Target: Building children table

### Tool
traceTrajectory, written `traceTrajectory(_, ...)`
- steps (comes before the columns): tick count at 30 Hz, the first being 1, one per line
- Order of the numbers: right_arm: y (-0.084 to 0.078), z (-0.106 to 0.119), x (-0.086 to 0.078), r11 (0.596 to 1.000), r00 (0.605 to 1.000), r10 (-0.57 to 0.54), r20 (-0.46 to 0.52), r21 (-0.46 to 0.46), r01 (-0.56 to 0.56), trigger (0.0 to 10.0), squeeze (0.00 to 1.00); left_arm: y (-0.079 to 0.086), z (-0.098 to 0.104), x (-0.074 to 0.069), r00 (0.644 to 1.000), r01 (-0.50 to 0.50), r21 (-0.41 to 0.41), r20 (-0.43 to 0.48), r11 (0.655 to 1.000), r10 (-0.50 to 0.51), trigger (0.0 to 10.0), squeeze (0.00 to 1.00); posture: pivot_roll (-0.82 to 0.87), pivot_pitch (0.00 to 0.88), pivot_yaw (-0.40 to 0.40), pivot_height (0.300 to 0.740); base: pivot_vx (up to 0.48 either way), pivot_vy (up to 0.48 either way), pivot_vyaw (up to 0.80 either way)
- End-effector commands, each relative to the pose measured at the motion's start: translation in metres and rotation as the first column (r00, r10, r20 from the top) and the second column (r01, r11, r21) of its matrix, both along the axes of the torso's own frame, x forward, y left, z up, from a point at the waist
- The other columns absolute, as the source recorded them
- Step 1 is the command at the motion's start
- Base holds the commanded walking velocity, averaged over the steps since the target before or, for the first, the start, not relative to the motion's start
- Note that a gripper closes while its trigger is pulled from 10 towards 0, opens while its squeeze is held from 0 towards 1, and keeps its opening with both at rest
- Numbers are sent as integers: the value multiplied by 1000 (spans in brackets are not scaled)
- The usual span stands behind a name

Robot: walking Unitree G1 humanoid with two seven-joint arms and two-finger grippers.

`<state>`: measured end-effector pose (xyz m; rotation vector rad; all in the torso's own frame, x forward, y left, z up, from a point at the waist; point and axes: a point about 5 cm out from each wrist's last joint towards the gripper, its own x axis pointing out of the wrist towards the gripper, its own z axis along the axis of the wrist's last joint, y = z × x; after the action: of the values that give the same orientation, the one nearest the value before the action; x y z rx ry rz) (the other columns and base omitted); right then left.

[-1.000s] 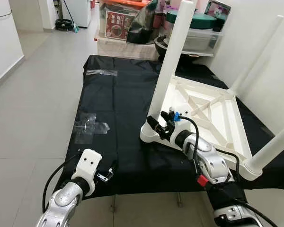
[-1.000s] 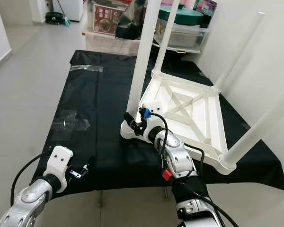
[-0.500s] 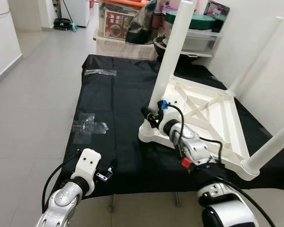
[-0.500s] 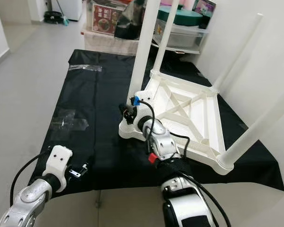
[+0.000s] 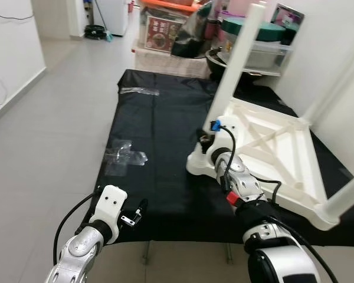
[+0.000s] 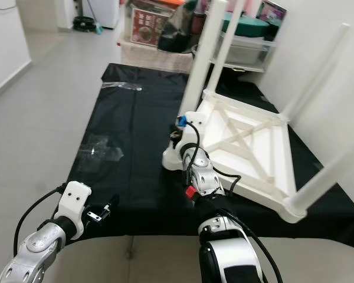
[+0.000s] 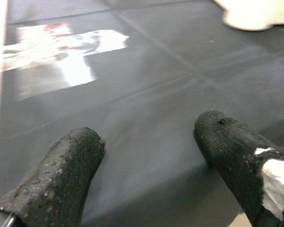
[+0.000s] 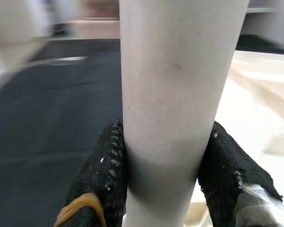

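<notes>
- Black knit-covered fingers (image 8: 102, 184) of the right gripper (image 8: 163, 182) are pinched on either side of the white round plastic table leg (image 8: 180, 71), right down near where it meets the corner socket.
- That leg stands upright at the near-left corner of the white plastic upside-down tabletop (image 5: 271, 153), which lies on the cloth with other legs already sticking up.
- Looks like the leg-seating step to me; next move probably needs a firm push or twist while keeping the leg straight.
- Left gripper (image 7: 151, 156) hovers low over the cloth's near edge, fingers spread, holding nothing.
- Everything sits on a raised table covered in black cloth with strips of clear tape on it, over grey floor tiles (image 5: 53, 118).
- Cluttered storage boxes (image 5: 165, 29) at the far end, white wall to the right.
</notes>
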<state>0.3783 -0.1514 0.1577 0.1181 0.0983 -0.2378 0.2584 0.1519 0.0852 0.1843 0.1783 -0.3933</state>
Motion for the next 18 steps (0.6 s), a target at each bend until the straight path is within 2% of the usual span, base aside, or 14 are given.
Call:
traceTrajectory(1, -52, -13, -15, 950, 948, -310, -65, -58, 307, 0, 0, -1, -9, -3, 999, 5, 15, -44, 1000, -4, 10000, 0, 59, 0, -167, 740, 0, 0, 0)
traceTrajectory(2, -60, -17, -24, 924, 923, -379, -72, -83, 373, 0, 0, -1, -9, -4, 999, 6, 16, -45, 1000, -6, 10000, 0, 56, 0, -165, 740, 0, 0, 0)
traceTrajectory(3, -60, -17, -24, 924, 923, -379, -72, -83, 373, 0, 0, -1, -9, -4, 999, 6, 16, -45, 1000, -6, 10000, 0, 56, 0, -165, 740, 0, 0, 0)
traceTrajectory(4, -69, -21, -35, 895, 895, -439, -74, -123, 429, 0, 0, -1, -10, -4, 999, 8, 16, -47, 1000, -8, 10000, 0, 52, 0, -162, 740, 0, 0, 0)
traceTrajectory(5, -69, -21, -35, 895, 895, -439, -74, -123, 429, 0, 0, -1, -10, -4, 999, 8, 16, -47, 1000, -8, 10000, 0, 52, 0, -162, 740, 0, 0, 0)
traceTrajectory(6, -74, -24, -42, 875, 877, -475, -72, -149, 461, 0, 0, -1, -10, -5, 999, 10, 17, -49, 1000, -9, 10000, 0, 49, 0, -161, 740, 0, 0, 0)
traceTrajectory(8, -90, -29, -54, 830, 833, -547, -87, -187, 526, 0, 0, -1, -10, -5, 999, 13, 17, -50, 1000, -12, 10000, 0, 47, 0, -161, 740, 0, 0, 0)
traceTrajectory(9, -95, -31, -55, 817, 819, -566, -91, -193, 543, 0, 0, -1, -10, -5, 999, 13, 17, -51, 1000, -12, 10000, 0, 46, 0, -160, 740, 0, 0, 0)
traceTrajectory(11, -95, -31, -55, 817, 819, -566, -91, -193, 543, 0, 0, -1, -10, -5, 999, 13, 17, -51, 1000, -12, 10000, 0, 46, 0, -160, 740, 0, 0, 0)
traceTrajectory(12, -106, -30, -57, 790, 791, -604, -97, -198, 580, 0, 0, -1, -10, -5, 999, 14, 16, -51, 1000, -13, 10000, 0, 46, 0, -158, 740, 0, 0, 0)
traceTrajectory(14, -122, -23, -53, 764, 764, -639, -94, -198, 615, 0, 0, -2, -10, -5, 999, 16, 15, -52, 1000, -15, 10000, 0, 43, 0, -155, 740, 0, 0, 0)
traceTrajectory(15, -125, -19, -50, 767, 764, -636, -104, -195, 612, 10000, 0, -2, -11, -6, 998, 17, 16, -53, 1000, -16, 10000, 0, 43, 0, -155, 740, 0, 0, 0)
traceTrajectory(16, -125, -19, -50, 767, 764, -636, -104, -195, 612, 10000, 0, -2, -11, -6, 998, 17, 16, -53, 1000, -16, 10000, 0, 43, 0, -155, 740, 0, 0, 0)
traceTrajectory(18, -121, -13, -44, 788, 789, -608, -87, -181, 588, 10000, 0, -1, -11, -6, 998, 16, 17, -55, 1000, -15, 10000, 0, 43, 0, -156, 740, 0, 0, 0)
